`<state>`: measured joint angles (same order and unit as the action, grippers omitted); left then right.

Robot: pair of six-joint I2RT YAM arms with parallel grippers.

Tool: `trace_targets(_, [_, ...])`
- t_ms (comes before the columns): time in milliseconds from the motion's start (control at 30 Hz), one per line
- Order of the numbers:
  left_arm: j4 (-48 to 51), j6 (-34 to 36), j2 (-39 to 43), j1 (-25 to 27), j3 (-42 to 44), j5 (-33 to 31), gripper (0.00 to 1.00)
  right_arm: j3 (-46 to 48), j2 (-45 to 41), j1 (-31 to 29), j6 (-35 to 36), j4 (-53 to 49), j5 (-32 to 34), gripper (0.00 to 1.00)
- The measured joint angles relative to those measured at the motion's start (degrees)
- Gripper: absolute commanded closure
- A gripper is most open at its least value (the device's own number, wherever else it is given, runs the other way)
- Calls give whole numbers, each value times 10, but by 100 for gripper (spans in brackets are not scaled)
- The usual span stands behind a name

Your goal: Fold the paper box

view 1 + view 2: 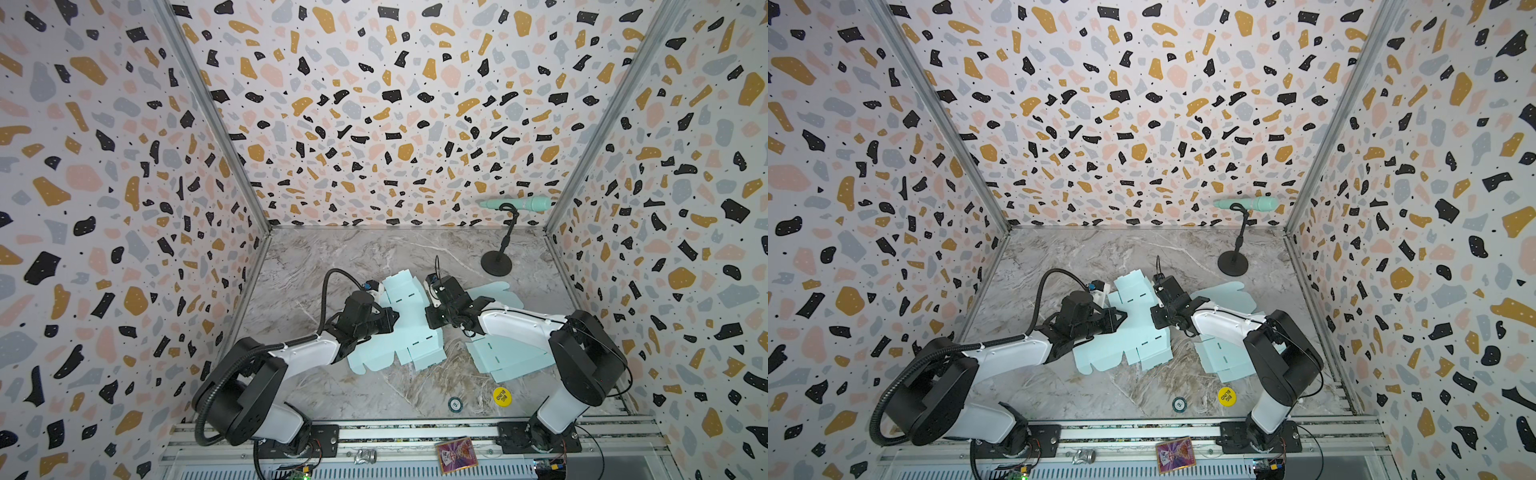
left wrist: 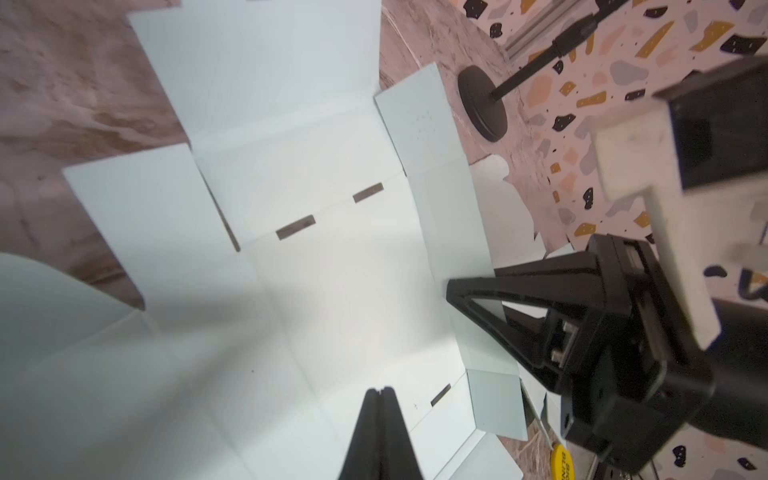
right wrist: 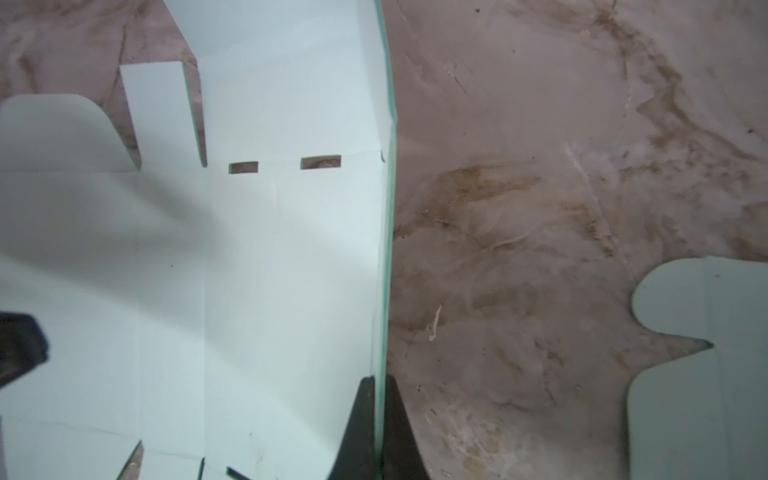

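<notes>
The box lay unfolded as a mint blank near the middle of the worktop, between the two arms in both top views. Most of its panels were flat, with slots showing along the creases. Its right side panel was lifted up off the worktop.

The right gripper was pinched on that raised right edge. In the right wrist view the thin paper edge ran straight between its fingers. In a top view it sat at the right side of the box.

The left gripper had its fingers pressed together with nothing between them. It pointed over the box's middle panel from the left. Whether its tips touched the paper could not be told.

A second blank lay flat to the right, partly under the right arm and apart from the box. A mic on a black stand stood at the far right. A yellow disc and a chip lay near the front edge.
</notes>
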<state>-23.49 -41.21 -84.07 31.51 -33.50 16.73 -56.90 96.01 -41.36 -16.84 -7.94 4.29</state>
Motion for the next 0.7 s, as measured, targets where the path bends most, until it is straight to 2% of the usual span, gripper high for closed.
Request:
trace_targets(133, [-18, -7, -35, -29, -22, 14, 100, -13, 20, -8, 31, -16, 34, 98])
trace_targets(300, [-46, -15, -83, -56, -72, 29, 100, -13, 29, -8, 89, -9, 38, 94])
trace_targets(567, [-63, -17, -155, -64, -144, 38, 100, -13, 29, -11, 169, 18, 25, 92])
trace_targets(700, [-66, -19, -170, -64, -161, 38, 100, -13, 29, -17, 193, 25, 23, 95])
